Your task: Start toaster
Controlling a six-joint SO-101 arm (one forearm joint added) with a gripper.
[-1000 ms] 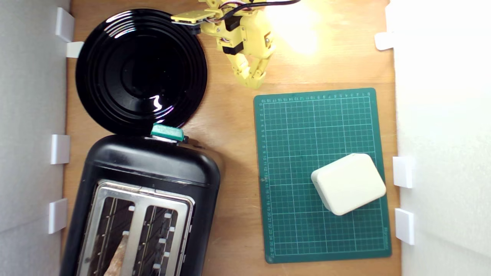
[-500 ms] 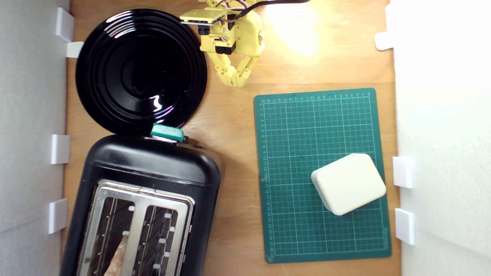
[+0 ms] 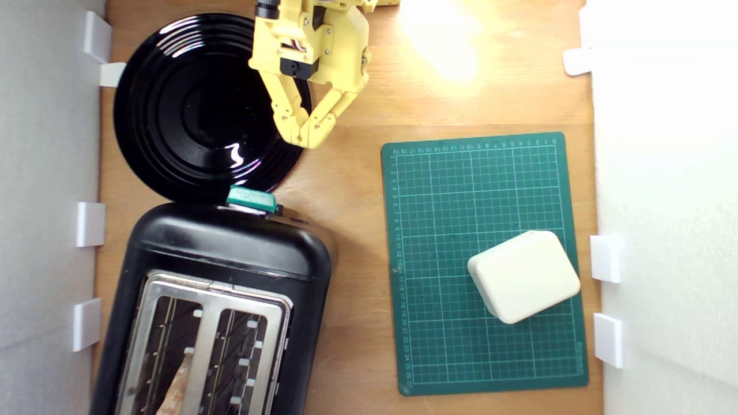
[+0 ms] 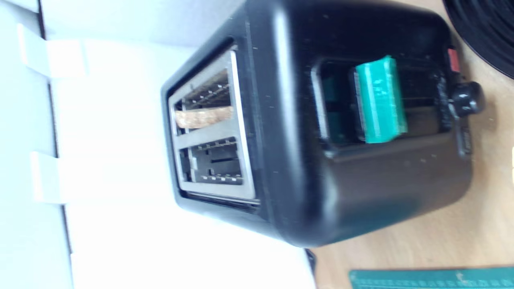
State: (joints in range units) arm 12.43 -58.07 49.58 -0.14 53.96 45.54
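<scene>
Toaster (image 3: 230,253) at exterior view's lower left, bread (image 4: 202,117) loaded | teal lever (image 3: 251,199) up, facing arm for pressing | gripper (image 3: 305,138) over plate (image 3: 173,109) rim, jaws closed, empty, lever apart.

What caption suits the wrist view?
Glossy black two-slot toaster with teal lever, one brown bread slice in a slot.

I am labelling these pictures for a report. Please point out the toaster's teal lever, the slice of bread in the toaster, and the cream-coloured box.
teal lever (image 4: 379,100): wrist view, middle of its flat face.
slice of bread (image 4: 204,117): wrist view, its exposed top edge in the slot.
cream-coloured box (image 3: 524,275): exterior view, centre of its top.
</scene>
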